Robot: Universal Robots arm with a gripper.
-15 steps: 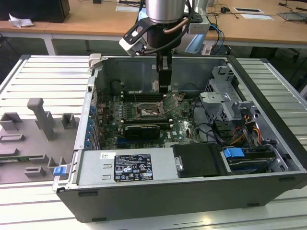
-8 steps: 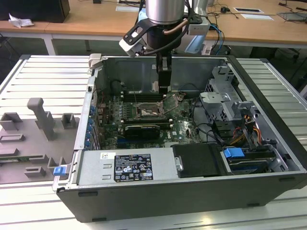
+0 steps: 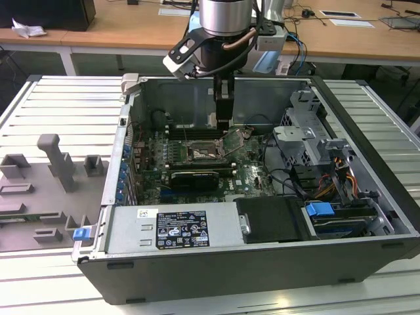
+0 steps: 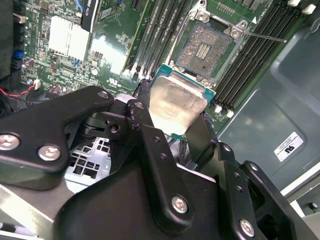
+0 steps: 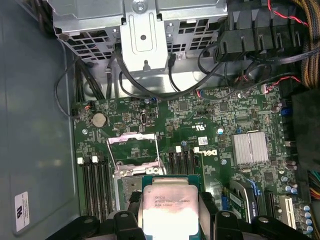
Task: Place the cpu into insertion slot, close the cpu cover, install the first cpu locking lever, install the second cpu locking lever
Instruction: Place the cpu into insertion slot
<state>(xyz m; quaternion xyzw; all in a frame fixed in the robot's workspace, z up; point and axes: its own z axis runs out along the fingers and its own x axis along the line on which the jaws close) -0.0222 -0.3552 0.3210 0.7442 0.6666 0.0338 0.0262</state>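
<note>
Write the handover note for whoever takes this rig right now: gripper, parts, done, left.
The gripper is shut on the cpu, holding it over the motherboard.
The insertion slot is empty with its contacts bare. The cpu sits close to it but is not seated.
The cpu cover is swung open.
Done: the cpu is in the gripper, near the slot.
Left: cpu not in the slot, cover not closed, levers not fastened. One lever rod stands free.

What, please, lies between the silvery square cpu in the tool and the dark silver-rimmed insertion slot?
Nothing: in the second wrist view the tool holds the silvery square cpu near the dark silver-rimmed insertion slot, and the stretch between them is bare.
</note>
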